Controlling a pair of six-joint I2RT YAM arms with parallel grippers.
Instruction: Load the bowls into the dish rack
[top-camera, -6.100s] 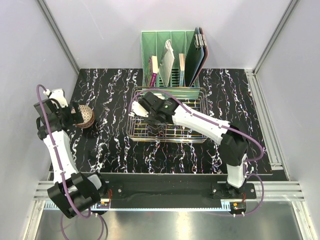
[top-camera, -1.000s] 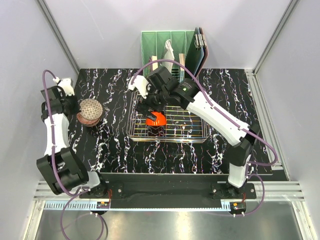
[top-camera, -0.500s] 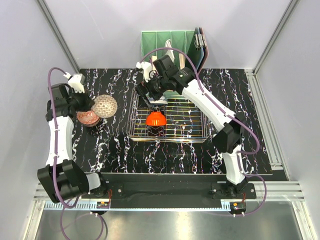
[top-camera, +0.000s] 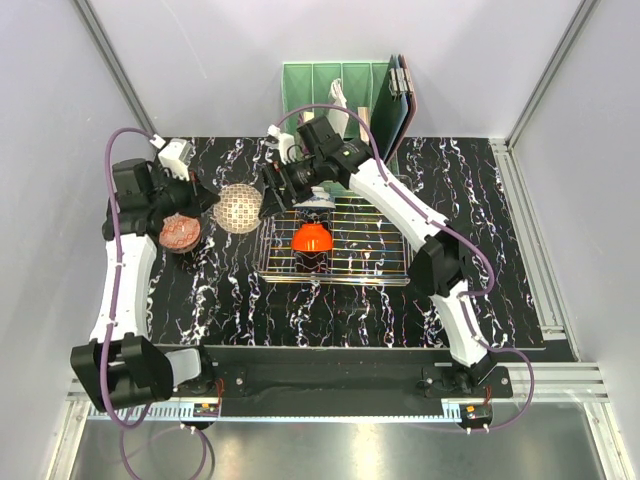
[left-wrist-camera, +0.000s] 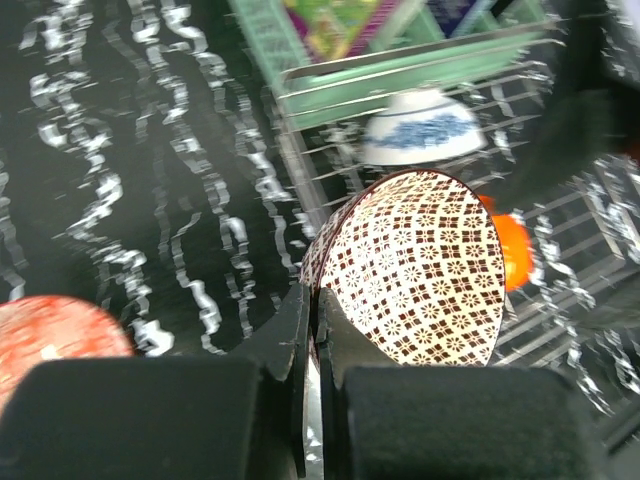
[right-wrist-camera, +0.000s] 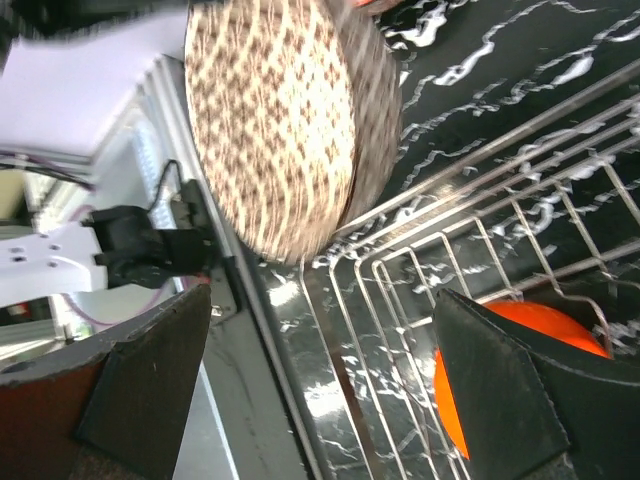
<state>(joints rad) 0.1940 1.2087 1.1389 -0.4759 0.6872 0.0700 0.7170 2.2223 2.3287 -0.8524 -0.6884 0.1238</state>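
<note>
My left gripper (top-camera: 212, 201) is shut on the rim of a cream lattice bowl (top-camera: 240, 208), held on edge above the table just left of the chrome dish rack (top-camera: 385, 268). Up close the left fingers (left-wrist-camera: 300, 335) pinch the rim of that bowl (left-wrist-camera: 420, 270). A glossy orange bowl (top-camera: 311, 238) and a white-blue bowl (left-wrist-camera: 418, 128) sit in the rack. On the table at the left rests a pink-red bowl (top-camera: 180, 232). My right gripper (top-camera: 270, 190) hangs open over the rack's far left corner, beside the lattice bowl (right-wrist-camera: 270, 130), with nothing between its fingers.
Behind the rack stands a green slotted organizer (top-camera: 300, 90) holding folders and books. The right arm reaches over the rack's back half. Rack wires (right-wrist-camera: 450, 250) and the orange bowl (right-wrist-camera: 470, 400) lie under the right gripper (right-wrist-camera: 320, 330). Grey walls close in the black marbled table (top-camera: 470, 190).
The left gripper has lifted the lattice bowl off the pink-red bowl and carried it right toward the rack. The right gripper, still open, has swung left to the rack's far left corner.
</note>
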